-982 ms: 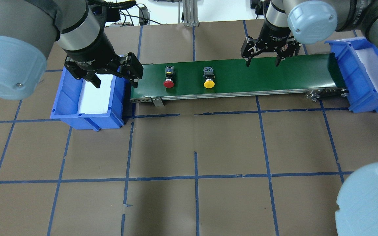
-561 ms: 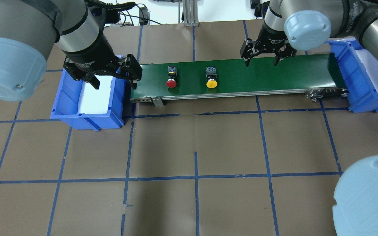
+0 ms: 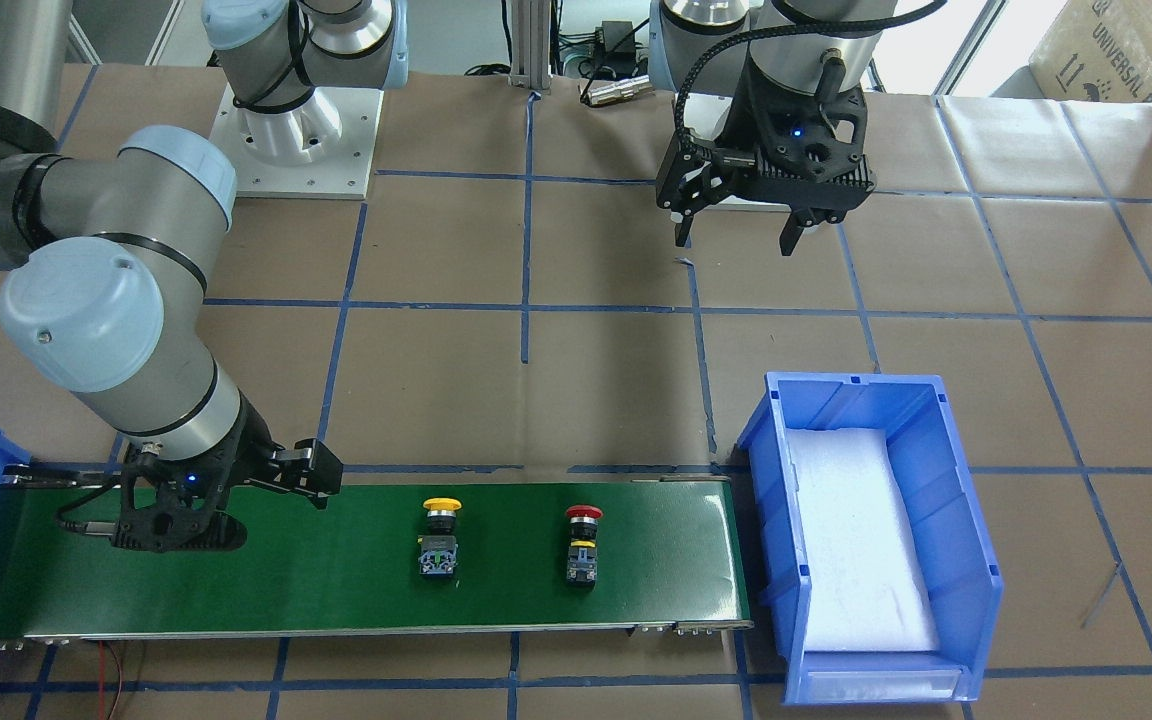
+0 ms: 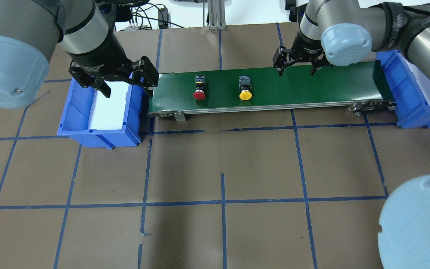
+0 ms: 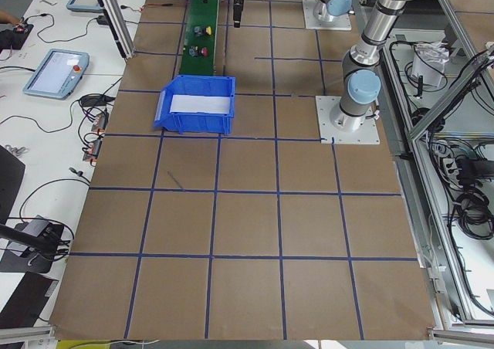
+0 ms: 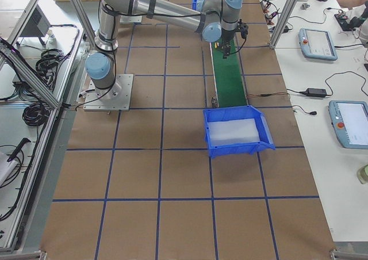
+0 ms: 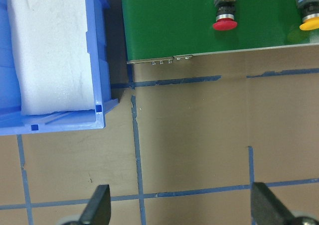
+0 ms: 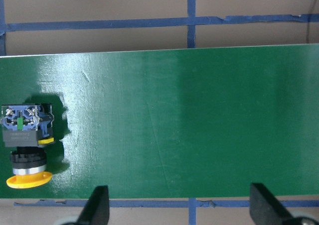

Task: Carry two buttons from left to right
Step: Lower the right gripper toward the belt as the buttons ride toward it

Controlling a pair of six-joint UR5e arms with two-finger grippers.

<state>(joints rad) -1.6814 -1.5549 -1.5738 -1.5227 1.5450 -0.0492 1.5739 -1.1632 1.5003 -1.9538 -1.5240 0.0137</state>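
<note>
Red button (image 4: pixel 199 90) and yellow button (image 4: pixel 245 91) lie upper centre on the green belt (image 4: pixel 312 87). Left gripper (image 4: pixel 127 87) and right gripper (image 4: pixel 296 71) hang wide open, empty.

Robotics lab: teach pendants (image 6: pixel 315 43), aluminium framing (image 5: pixel 112 17), tape-gridded table (image 4: pixel 222 168).

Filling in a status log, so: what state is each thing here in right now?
red button: on its side on belt, ungripped
yellow button: on its side on belt, ungripped
left end effector: open, empty
right end effector: open, empty
left bin: foam liner only, no buttons
right bin: foam liner only, no buttons
</note>
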